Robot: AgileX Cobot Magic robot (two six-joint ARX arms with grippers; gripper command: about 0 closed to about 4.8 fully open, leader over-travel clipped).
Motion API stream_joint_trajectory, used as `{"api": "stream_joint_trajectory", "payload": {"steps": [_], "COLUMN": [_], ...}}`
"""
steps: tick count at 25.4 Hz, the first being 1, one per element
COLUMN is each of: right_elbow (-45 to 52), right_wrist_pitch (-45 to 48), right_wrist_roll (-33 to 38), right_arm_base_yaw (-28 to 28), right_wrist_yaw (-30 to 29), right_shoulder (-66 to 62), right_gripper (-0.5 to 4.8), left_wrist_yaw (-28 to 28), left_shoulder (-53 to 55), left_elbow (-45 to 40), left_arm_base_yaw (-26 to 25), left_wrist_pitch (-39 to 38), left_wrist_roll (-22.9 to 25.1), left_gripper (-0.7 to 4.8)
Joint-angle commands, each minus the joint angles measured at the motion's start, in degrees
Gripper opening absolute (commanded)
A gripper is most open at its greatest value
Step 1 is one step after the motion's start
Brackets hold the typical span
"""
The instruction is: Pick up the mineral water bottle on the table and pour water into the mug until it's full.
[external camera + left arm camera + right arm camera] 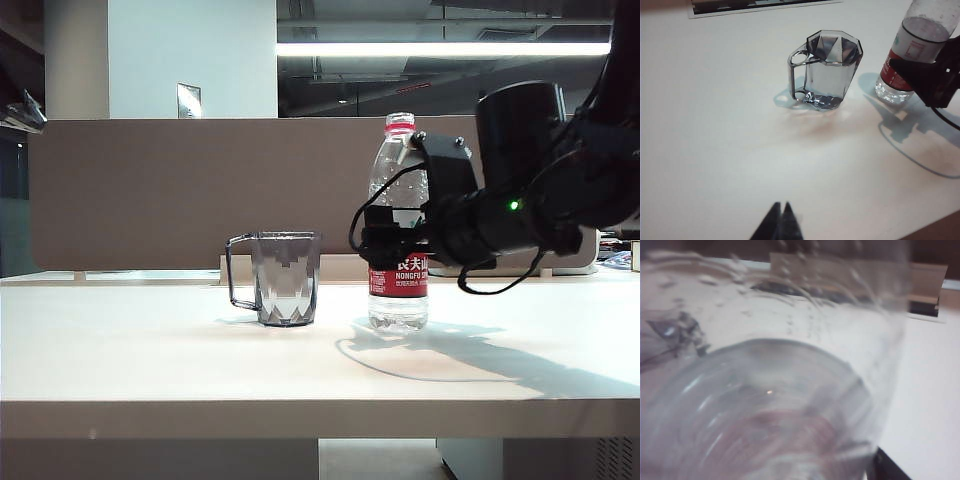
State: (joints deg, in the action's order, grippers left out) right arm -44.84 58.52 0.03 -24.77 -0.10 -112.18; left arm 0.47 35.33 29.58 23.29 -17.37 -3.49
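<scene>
Now the right gripper point(395, 240) sits around the mineral water bottle point(398, 290), jaws spread wide, bottle upright beside the mug point(285, 278); left gripper point(780, 222) hovers closed, well clear

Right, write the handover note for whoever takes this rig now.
Left end effector: shut, holding nothing, over bare table on the mug's near side.
Right end effector: at the mineral water bottle's label, one jaw on each side; whether it grips cannot be told.
Things: the bottle stands upright on the table, with the mug upright beside it, apart, handle turned away from the bottle.
Done: right arm brought to the bottle.
Left: close the grip, lift, tilt over the mug and pour until full. How much water the mug holds is unclear, so check first.
</scene>
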Motion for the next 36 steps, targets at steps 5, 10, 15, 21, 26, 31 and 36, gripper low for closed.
{"api": "stream_joint_trajectory", "payload": {"steps": [5, 10, 15, 21, 26, 31, 36], "right_elbow": [6.7, 10.6, 16.9, 22.4, 28.0, 36.4, 40.1], "right_wrist_pitch": [-6.7, -19.0, -27.2, -30.1, -31.7, -31.8, -36.0], "right_wrist_roll": [-0.7, -0.7, -0.5, 0.4, 2.1, 2.8, 2.8], "right_arm_base_yaw": [0.0, 0.0, 0.0, 0.0, 0.0, 0.0, 0.0], "right_wrist_yaw": [1.4, 1.6, 1.4, 1.4, -0.3, -1.6, -1.6], "right_shoulder": [9.6, 19.1, 33.6, 44.2, 53.8, 63.8, 70.0], "right_gripper": [4.79, 3.75, 1.56, -0.06, -0.06, -0.06, -0.06], "left_wrist_yaw": [0.2, 0.2, 0.2, 0.2, 0.2, 0.2, 0.2], "left_shoulder": [0.0, 0.0, 0.0, 0.0, 0.0, 0.0, 0.0], "left_elbow": [0.4, 0.4, 0.4, 0.4, 0.4, 0.4, 0.4], "left_arm_base_yaw": [0.1, 0.1, 0.1, 0.0, 0.1, 0.1, 0.1], "left_wrist_pitch": [0.7, 0.7, 0.7, 0.7, 0.7, 0.7, 0.7], "left_wrist_roll": [0.0, 0.0, 0.0, 0.0, 0.0, 0.0, 0.1], "left_gripper": [-0.01, -0.01, -0.01, -0.01, -0.01, -0.01, -0.01]}}
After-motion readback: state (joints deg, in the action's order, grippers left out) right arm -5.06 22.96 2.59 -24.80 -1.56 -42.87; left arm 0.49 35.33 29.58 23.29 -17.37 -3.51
